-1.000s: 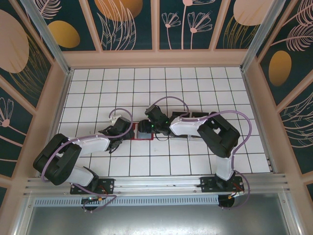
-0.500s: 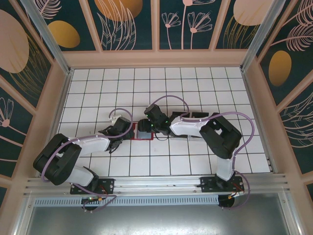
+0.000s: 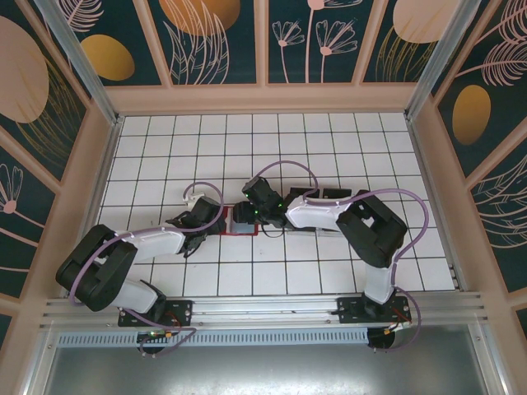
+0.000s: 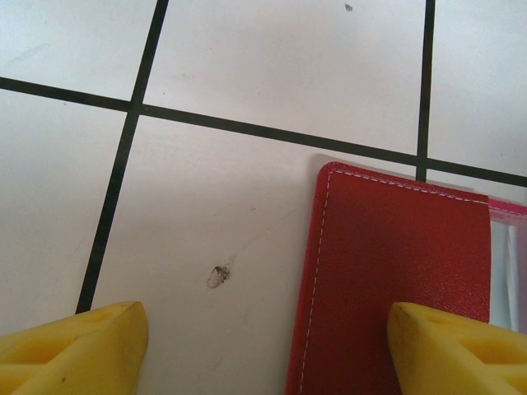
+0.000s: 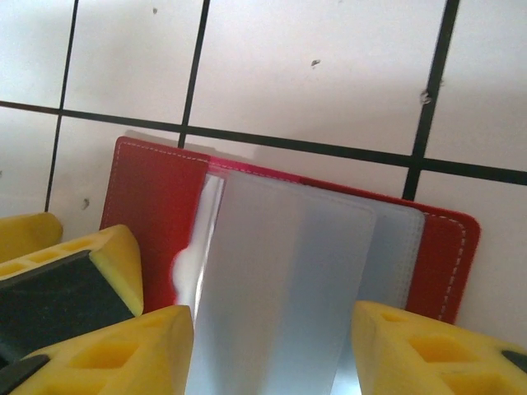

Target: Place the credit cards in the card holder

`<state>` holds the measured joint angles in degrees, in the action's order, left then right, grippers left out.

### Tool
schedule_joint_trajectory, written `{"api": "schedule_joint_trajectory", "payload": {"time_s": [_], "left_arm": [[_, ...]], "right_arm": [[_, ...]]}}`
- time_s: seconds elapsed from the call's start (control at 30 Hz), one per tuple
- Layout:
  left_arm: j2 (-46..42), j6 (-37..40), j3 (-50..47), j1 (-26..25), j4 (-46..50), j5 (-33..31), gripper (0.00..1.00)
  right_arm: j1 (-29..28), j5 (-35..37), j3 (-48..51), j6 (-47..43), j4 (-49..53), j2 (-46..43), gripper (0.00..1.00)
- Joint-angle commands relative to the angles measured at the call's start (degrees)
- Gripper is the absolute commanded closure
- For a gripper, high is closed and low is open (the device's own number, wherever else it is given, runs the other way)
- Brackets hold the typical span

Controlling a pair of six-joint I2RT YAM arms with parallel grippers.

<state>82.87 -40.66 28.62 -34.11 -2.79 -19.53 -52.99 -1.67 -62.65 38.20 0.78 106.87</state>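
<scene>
Card holder (image 5: 152, 197) (red, opened) lies directly beneath right gripper (image 5: 270, 321).

1. The far half of the desk (image 3: 329, 140) lies bare, giving wide passage up to the enclosure walls (image 3: 263, 97).
2. Mid-desk is crowded: the left end effector (image 4: 268, 346) and right end effector (image 5: 272, 354) sit close together over the card holder (image 4: 395, 263).
3. Both arms bar the near approach, while bare tile lies just beyond the holder's far edge.
</scene>
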Motion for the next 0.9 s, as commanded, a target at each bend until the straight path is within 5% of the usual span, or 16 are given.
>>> {"api": "schedule_joint_trajectory", "payload": {"time_s": [0.0,0.87], "left_arm": [[1.35,0.24,-1.00,0.11,-1.56,5.05,0.23],[1.42,0.24,-1.29,0.10,-1.69,5.04,0.24]], "right_arm": [[-0.53,3.69,-1.94,-1.32,2.74,-2.58,0.47],[-0.36,2.82,-0.81,-0.43,0.35,0.14,0.47]]}}
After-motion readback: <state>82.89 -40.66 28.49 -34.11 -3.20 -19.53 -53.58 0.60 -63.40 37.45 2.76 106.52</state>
